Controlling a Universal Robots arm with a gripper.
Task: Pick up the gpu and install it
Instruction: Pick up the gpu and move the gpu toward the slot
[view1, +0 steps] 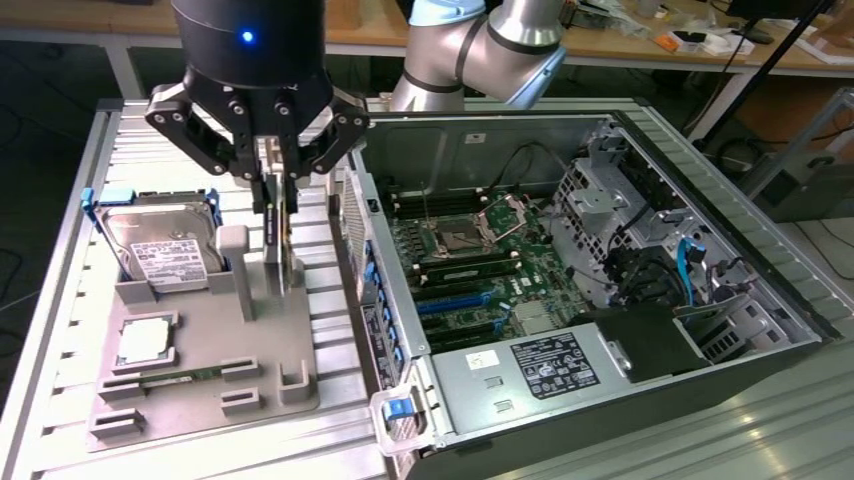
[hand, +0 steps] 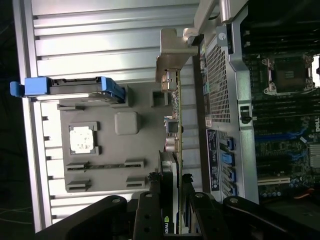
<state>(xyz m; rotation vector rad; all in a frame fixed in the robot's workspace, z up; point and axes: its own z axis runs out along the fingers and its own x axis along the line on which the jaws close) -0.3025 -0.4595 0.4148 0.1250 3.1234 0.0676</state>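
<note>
Exterior view: the gpu (view1: 278, 235) shows edge-on, a thin strip with its long axis upright, pinched between the jaws above the tray (view1: 200, 395). Its lower end is hard to tell from a tray post.
Wrist view: its bracket (hand: 171, 57) points away from the jaws, with the case (hand: 220, 75) wall close alongside and bare tray on the other side.
</note>
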